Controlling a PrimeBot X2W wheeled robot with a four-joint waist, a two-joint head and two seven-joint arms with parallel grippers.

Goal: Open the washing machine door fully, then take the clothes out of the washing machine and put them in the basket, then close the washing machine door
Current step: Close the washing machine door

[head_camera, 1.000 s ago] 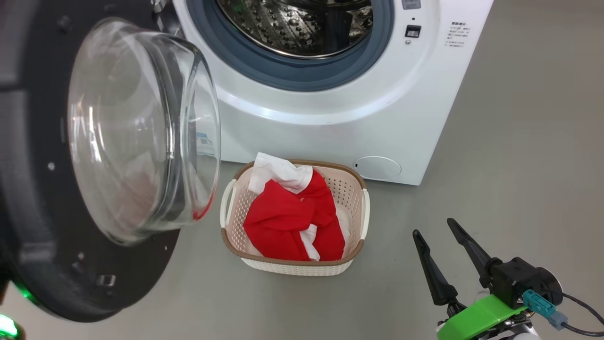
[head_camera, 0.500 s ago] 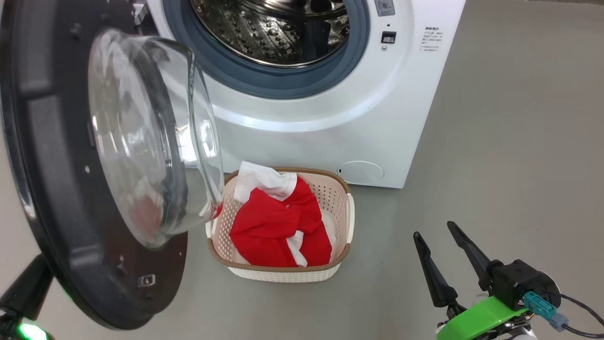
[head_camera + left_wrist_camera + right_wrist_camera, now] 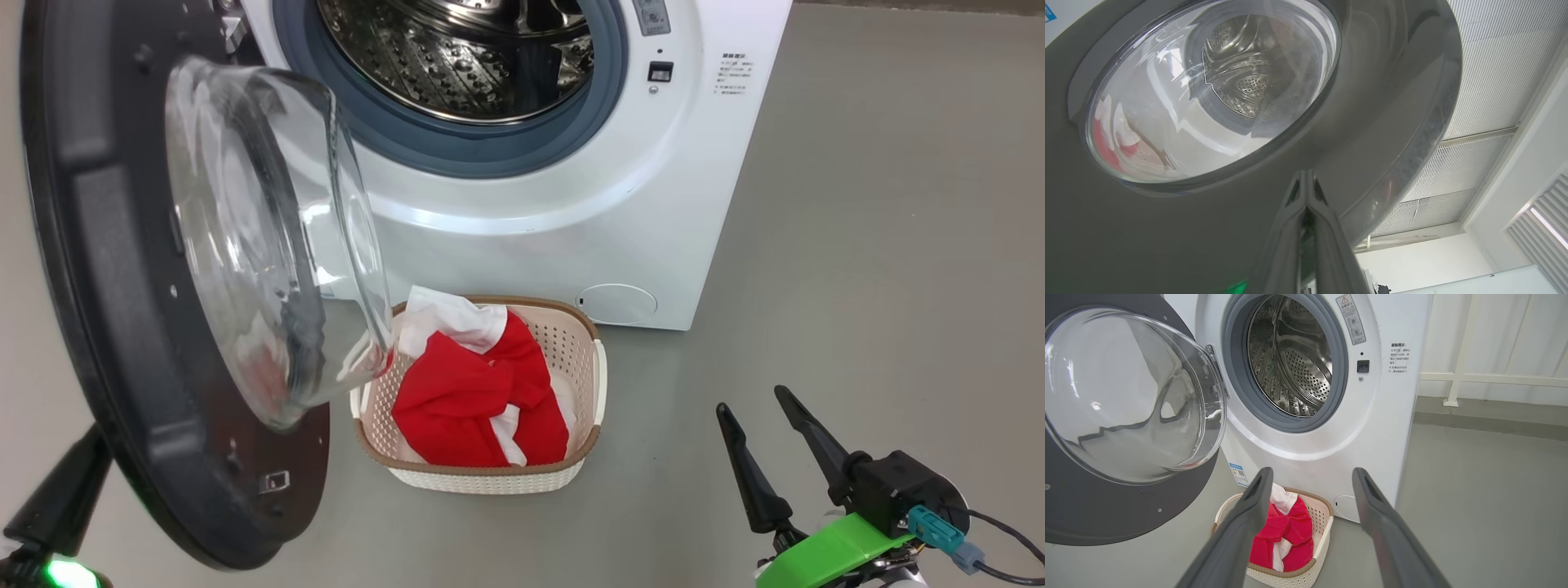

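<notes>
The white washing machine (image 3: 531, 220) stands with its steel drum (image 3: 465, 57) showing no cloth. Its door (image 3: 122, 327) hangs partly open at the left, glass bulge (image 3: 261, 245) facing the machine and overlapping the basket's left end. The basket (image 3: 490, 472) sits on the floor before the machine with the red and white clothes (image 3: 465, 392) inside. My left gripper (image 3: 1306, 175) is shut, tip against the door's outer black rim (image 3: 1392, 81); a dark part of it (image 3: 61, 490) shows behind the door. My right gripper (image 3: 751, 400) is open and empty, right of the basket (image 3: 1323, 535).
Grey floor (image 3: 882, 245) stretches right of the machine. A white rail (image 3: 1494, 377) and wall stand behind at the right. A round white service flap (image 3: 616, 304) sits low on the machine's front, just right of the basket.
The head camera has shifted. The door has swung a little toward the machine, its glass now overlapping the basket's left end. The left gripper has come into sight behind it. The right gripper holds still.
</notes>
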